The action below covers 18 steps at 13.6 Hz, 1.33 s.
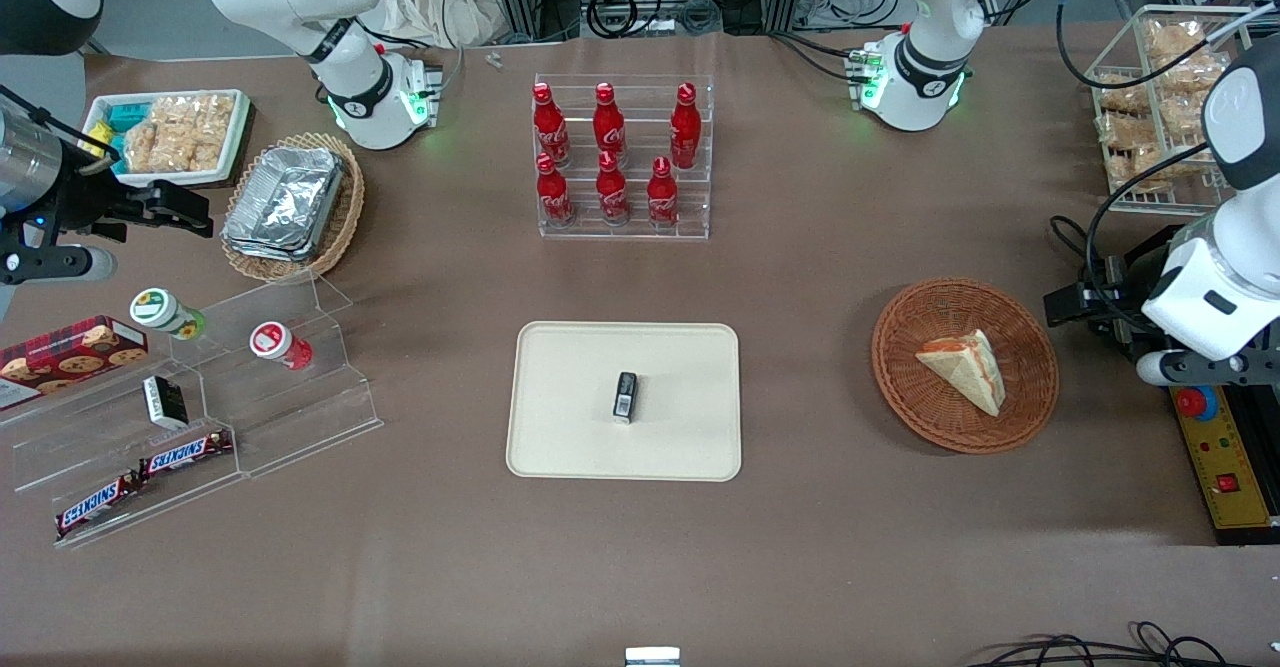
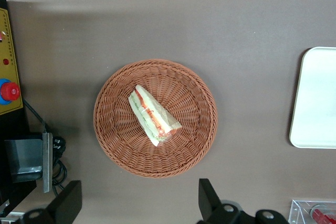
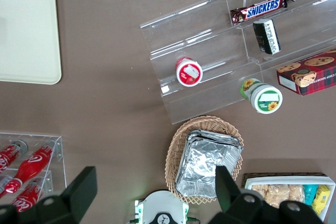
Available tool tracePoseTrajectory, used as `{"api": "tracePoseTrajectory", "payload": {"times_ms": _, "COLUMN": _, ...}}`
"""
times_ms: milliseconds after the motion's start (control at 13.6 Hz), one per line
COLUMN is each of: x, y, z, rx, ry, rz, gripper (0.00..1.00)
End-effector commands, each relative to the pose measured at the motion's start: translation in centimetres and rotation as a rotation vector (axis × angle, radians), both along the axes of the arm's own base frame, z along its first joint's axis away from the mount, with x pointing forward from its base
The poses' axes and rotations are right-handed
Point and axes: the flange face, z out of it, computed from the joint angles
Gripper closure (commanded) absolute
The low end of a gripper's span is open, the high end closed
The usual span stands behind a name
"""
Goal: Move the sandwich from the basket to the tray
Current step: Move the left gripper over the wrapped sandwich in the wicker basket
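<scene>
From the front, the sandwich (image 1: 962, 367) lies in the basket (image 1: 1030, 402) near the table edge at my working end, while the tray (image 1: 560, 437) sits mid-table, well apart from it, carrying only a small black box (image 1: 625, 395). My pincer (image 1: 1085, 305) hangs just beside the basket, touching nothing. So nothing of the job is done: the pickup, the carry and the set-down are all left.

From my wrist, the sandwich (image 2: 154, 116) rests near the middle of the basket (image 2: 118, 145) with its filling edge showing, and a part of the tray (image 2: 315, 98) shows nearby. My pincer (image 2: 136, 208) is above the table beside the basket, its fingers (image 2: 67, 203) spread wide and empty.

The parked arm's wrist shows a corner of the tray (image 3: 26, 35).
</scene>
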Motion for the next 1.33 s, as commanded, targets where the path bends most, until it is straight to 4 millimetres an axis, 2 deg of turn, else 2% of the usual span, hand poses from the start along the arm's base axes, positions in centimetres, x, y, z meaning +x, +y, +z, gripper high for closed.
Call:
{"api": "tracePoseTrajectory", "payload": {"times_ms": 0, "x": 0.0, "y": 0.2, "z": 0.4, "rx": -0.002, "ry": 0.015, "rz": -0.009, "gripper": 0.0}}
{"api": "tracePoseTrajectory", "payload": {"times_ms": 369, "x": 0.5, "y": 0.3, "z": -0.3, "rx": -0.003, "ry": 0.02, "rz": 0.018, "gripper": 0.0}}
{"api": "tracePoseTrajectory", "payload": {"times_ms": 664, "x": 0.1, "y": 0.6, "z": -1.9, "rx": 0.049, "ry": 0.042, "rz": 0.167, "gripper": 0.0}}
{"api": "tracePoseTrajectory", "payload": {"times_ms": 885, "x": 0.1, "y": 0.7, "z": -2.5, "rx": 0.044, "ry": 0.05, "rz": 0.198, "gripper": 0.0}}
{"api": "tracePoseTrajectory", "payload": {"times_ms": 1033, "x": -0.1, "y": 1.2, "z": -4.1, "rx": 0.042, "ry": 0.063, "rz": 0.237, "gripper": 0.0}}
{"api": "tracePoseTrajectory", "payload": {"times_ms": 1254, "x": 0.0, "y": 0.9, "z": -7.0, "rx": 0.05, "ry": 0.041, "rz": 0.435, "gripper": 0.0}}
